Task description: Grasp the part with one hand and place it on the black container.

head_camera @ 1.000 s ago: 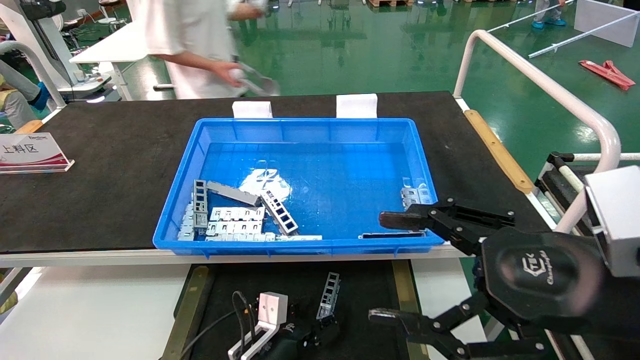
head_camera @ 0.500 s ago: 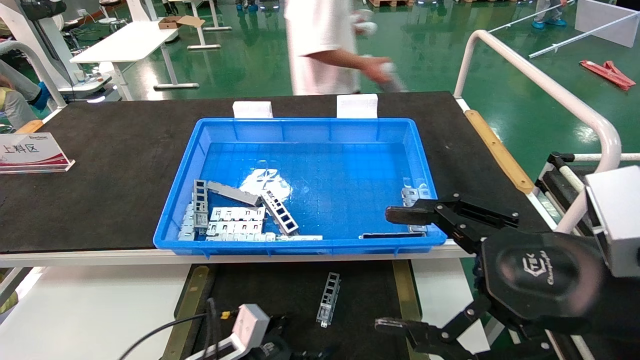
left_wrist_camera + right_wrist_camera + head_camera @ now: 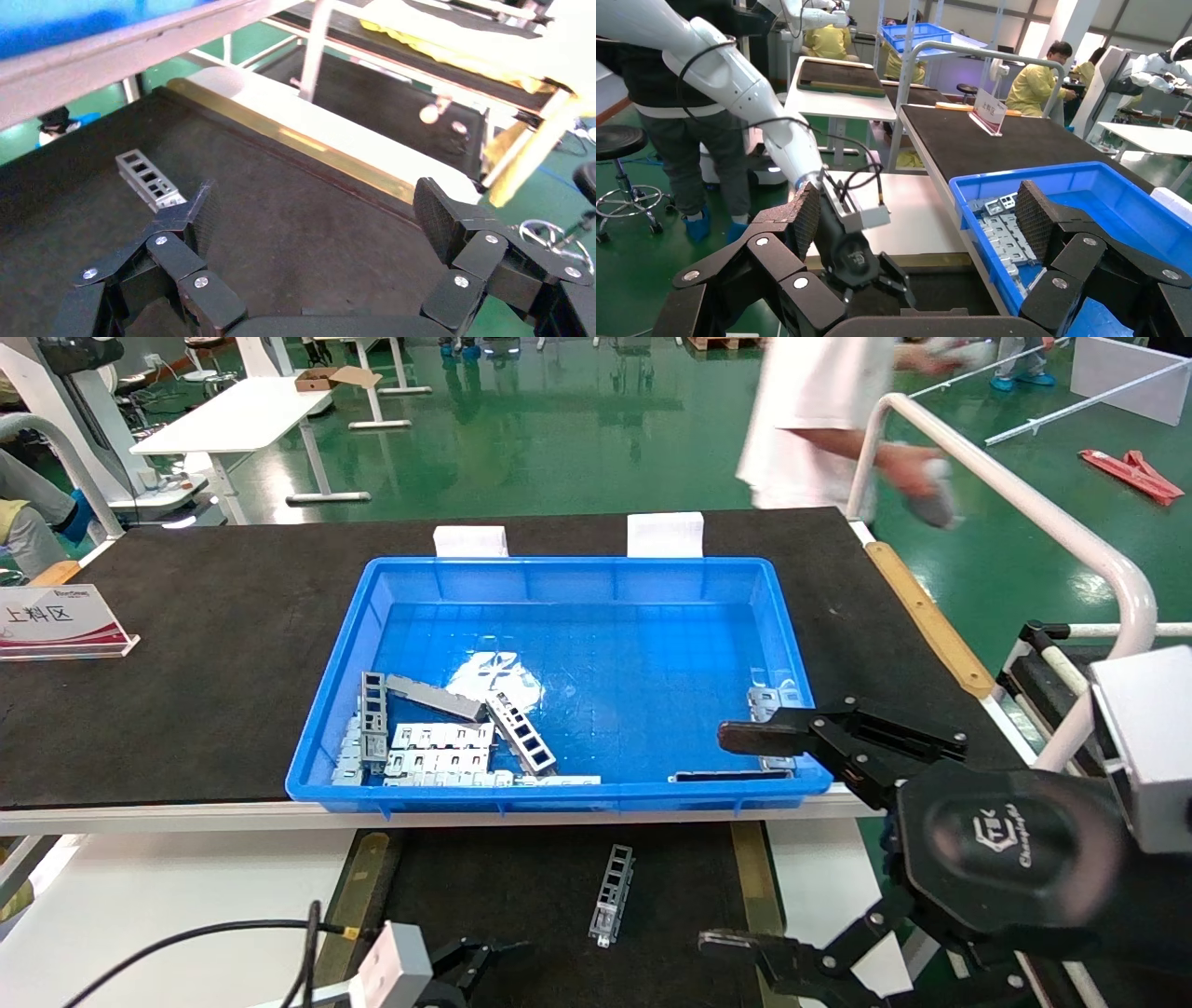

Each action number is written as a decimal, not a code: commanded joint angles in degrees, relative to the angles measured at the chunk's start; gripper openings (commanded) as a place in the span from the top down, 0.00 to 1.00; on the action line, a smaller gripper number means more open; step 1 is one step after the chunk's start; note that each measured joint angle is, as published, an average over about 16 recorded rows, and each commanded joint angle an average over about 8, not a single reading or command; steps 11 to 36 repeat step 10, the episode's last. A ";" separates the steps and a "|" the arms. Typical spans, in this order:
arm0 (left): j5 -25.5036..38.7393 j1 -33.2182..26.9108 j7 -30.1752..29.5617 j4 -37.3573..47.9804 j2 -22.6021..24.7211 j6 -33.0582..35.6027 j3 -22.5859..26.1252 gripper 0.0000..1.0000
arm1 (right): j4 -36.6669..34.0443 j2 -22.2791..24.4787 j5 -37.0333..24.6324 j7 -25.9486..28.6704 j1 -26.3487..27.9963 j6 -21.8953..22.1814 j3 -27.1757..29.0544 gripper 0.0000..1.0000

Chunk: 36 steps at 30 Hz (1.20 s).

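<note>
Left gripper (image 3: 480,957) sits low at the near edge of the head view, fingers spread and holding nothing; the left wrist view confirms it, both pads (image 3: 200,217) wide apart over bare black floor. A second ago this gripper was mostly open beside the part (image 3: 612,894), just above the tray; half a second ago the part was already lying flat and the gripper was pulling back toward the robot. Now it has drawn back further and to the left, well apart from the part. The part rests on the floor of the black container (image 3: 521,868), roughly midway between the two tan side rails (image 3: 354,905), lying lengthwise, window cutouts facing up, touching nothing else. In the left wrist view the part (image 3: 149,180) shows just beyond one finger, clear of it. Right gripper (image 3: 745,840) hangs over the near right corner of the blue bin (image 3: 577,607), jaws wide and empty, barely shifted across the three moments; it looks parked. More ladder-like bars and flat tabbed plates (image 3: 438,747) remain heaped in the bin's near left corner. A person in white (image 3: 819,421) has walked from left to right behind the table. Judgement: this placement is done, release clean; the left arm seems to be retreating before any further pick.
</note>
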 commanded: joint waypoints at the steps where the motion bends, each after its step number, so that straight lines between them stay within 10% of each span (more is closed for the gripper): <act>1: 0.76 -0.79 -0.34 -1.05 -1.48 0.96 0.26 0.00 | 0.00 0.00 0.00 0.00 0.00 0.00 0.00 0.00; 36: 1.70 -2.17 -0.78 -6.61 -6.74 1.61 0.05 0.00 | 0.00 0.00 0.00 0.00 0.00 0.00 0.00 0.00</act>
